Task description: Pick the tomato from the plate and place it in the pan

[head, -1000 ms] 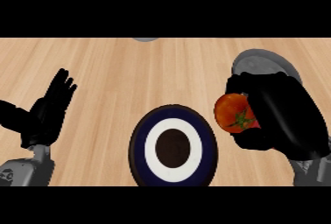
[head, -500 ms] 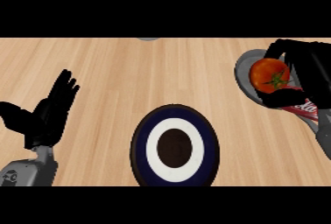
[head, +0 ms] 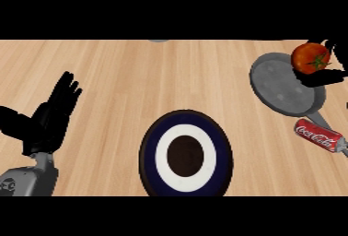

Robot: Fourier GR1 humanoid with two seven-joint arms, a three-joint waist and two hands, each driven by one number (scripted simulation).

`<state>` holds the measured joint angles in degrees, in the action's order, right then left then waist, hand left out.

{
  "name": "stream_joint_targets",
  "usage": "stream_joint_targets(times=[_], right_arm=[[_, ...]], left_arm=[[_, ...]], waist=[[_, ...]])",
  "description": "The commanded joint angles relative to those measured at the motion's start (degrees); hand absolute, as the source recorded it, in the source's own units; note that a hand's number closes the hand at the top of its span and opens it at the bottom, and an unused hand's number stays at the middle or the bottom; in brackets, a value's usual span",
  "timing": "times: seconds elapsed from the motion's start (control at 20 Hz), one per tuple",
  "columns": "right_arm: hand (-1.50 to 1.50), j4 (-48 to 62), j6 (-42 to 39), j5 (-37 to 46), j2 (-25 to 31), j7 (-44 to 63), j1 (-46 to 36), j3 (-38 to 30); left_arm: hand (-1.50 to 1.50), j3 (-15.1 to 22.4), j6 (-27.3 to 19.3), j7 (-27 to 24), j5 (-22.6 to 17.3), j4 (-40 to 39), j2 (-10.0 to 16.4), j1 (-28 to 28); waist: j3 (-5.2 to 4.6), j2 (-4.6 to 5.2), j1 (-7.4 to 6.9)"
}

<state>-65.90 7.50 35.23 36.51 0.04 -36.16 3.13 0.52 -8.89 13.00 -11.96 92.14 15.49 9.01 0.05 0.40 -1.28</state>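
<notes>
A red tomato (head: 310, 58) with a green stem hangs over the far right part of the grey pan (head: 279, 87), held by my right hand (head: 332, 73), whose black fingers curl round it at the view's right edge. Most of that hand is cut off by the edge. The dark blue plate (head: 186, 154) with a white ring and dark centre lies at the lower middle with nothing on it. My left hand (head: 49, 117) rests open at the left, fingers up.
A red cola can (head: 318, 134) lies on its side just below the pan, beside the pan's handle. A small grey object (head: 158, 40) shows at the counter's far edge. The wooden counter stretches between plate and pan.
My right hand has carried the tomato further up and to the right, from beside the plate to above the pan. The cola can is uncovered. The left hand has stayed still.
</notes>
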Motion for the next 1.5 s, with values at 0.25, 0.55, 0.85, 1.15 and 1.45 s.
stream_joint_targets(times=[0.25, 0.55, 0.85, 1.15, 1.45], right_arm=[[1.50, 29.97, 6.48, -0.43, -3.72, -24.69, -7.26, -4.48], [1.50, 45.16, 10.97, 3.91, -3.30, -29.09, -12.35, -5.08], [-1.50, 54.16, 3.75, 1.74, -3.99, -20.87, -15.56, -7.82], [-1.50, 56.72, 2.25, -0.32, -3.62, -29.13, -16.27, -10.49], [-1.50, 56.65, -4.46, -11.42, -0.41, -37.22, -14.44, -21.13]], left_arm=[[0.00, -0.10, 0.57, -0.75, 1.53, -3.84, -0.91, 4.47], [0.00, 0.16, 2.33, -1.57, 0.63, -0.64, -1.27, 0.26], [0.00, 0.75, 1.63, 0.12, 1.07, -1.16, -1.98, 2.12], [0.00, 0.65, 1.33, -2.69, 2.03, -3.68, -3.37, 1.59], [0.00, 1.26, 0.66, -2.39, 2.57, -1.56, -3.94, -0.23]], waist=[[0.05, 0.41, -0.49], [0.09, 0.56, -1.72], [0.16, 0.94, -2.49], [0.18, 1.05, -2.06], [0.23, 0.77, -1.40]])
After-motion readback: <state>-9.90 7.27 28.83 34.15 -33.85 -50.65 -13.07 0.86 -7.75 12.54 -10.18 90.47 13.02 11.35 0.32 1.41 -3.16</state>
